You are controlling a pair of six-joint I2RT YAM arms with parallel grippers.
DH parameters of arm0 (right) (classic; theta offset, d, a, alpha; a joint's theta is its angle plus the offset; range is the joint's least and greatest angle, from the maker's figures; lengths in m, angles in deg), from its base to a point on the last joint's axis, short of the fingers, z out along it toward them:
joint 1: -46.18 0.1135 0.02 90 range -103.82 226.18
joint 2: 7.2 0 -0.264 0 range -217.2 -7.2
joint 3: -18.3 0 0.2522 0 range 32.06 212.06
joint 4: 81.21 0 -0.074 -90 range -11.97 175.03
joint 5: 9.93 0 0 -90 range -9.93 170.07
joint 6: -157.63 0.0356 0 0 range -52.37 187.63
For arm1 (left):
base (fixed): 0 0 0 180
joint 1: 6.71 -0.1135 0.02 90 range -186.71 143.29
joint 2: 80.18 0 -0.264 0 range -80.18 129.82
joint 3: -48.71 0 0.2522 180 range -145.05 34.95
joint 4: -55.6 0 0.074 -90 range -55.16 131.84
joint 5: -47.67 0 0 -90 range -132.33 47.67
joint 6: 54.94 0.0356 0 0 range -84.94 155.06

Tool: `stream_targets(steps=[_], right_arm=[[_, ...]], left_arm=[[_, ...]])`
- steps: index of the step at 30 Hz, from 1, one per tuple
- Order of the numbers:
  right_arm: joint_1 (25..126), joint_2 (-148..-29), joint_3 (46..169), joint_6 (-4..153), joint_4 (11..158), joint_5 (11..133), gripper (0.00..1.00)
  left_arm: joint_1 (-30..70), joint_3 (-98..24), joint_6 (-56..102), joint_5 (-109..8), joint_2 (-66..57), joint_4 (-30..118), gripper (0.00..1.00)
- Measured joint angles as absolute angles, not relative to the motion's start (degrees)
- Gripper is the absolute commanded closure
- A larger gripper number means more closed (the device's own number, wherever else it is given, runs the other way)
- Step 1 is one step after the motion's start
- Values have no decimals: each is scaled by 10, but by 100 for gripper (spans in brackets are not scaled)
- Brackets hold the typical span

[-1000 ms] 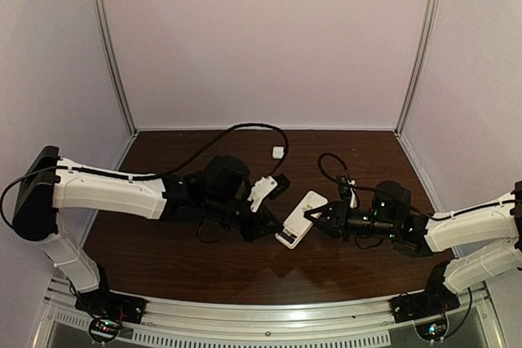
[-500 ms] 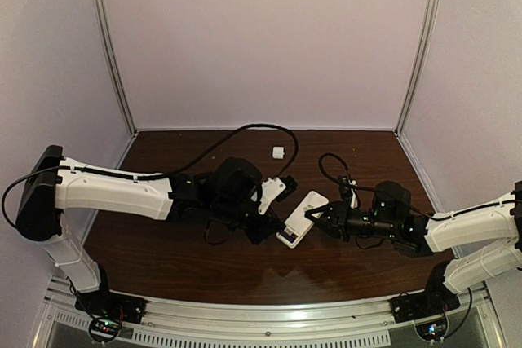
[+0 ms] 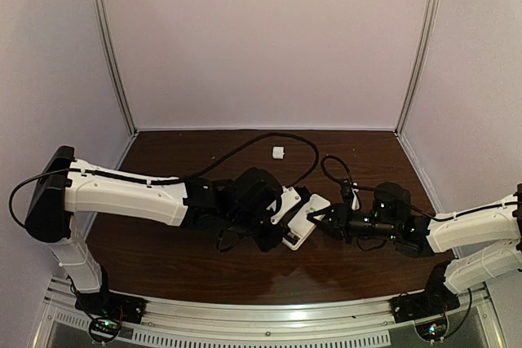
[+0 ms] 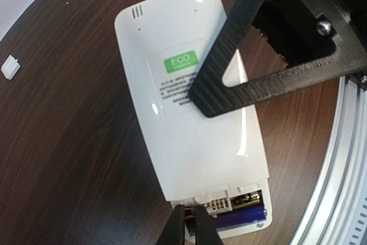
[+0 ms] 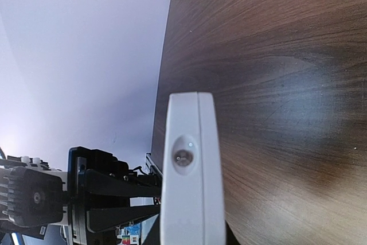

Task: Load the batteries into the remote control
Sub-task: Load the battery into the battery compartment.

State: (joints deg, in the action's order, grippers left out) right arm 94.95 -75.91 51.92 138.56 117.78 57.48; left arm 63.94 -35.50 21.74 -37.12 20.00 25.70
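since a second ago my left arm has reached further right across the table (image 3: 163, 266), and its wrist now sits right up against the remote control (image 4: 189, 130). the remote has barely shifted, just right of the table's middle.

nearest to me on the left wrist view, the left gripper (image 4: 190, 229) has its tips pinched almost together, a very narrow claw. they sit at the near edge of the remote's open compartment. i cannot tell whether anything is caught between them. just past the tips, inside that compartment, a dark battery (image 4: 239, 217) lies crosswise at the remote's near end.

the remote lies with its plain white back up, a green sticker (image 4: 180, 62) on the far half. i cannot tell if it rests on the wood or is lifted clear.

the right gripper (image 3: 320, 219) comes in from the right and is clamped on the remote. one black finger (image 4: 223, 55) lies across its back, touching it beside the sticker. on the right wrist view the remote shows end-on, standing straight up from the bottom edge.

further back, well apart from both claws, a small white piece (image 3: 278, 151) lies on the wood near the far wall.
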Motion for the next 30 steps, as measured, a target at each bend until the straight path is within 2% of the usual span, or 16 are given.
stream_targets(steps=[7, 13, 17, 21, 30], right_arm=[[949, -749, 510, 1386, 1183, 578, 100], [950, -729, 499, 1386, 1201, 574, 100], [951, -718, 499, 1383, 1210, 572, 100], [951, -717, 499, 1375, 1211, 568, 100], [951, -717, 510, 1347, 1232, 544, 100]], left_arm=[[646, -372, 231, -340, 205, 234, 75], [627, -371, 230, -351, 180, 224, 54], [604, -365, 223, -385, 139, 230, 39], [569, -326, 204, -466, 84, 274, 26], [555, -260, 169, -630, 86, 338, 25]])
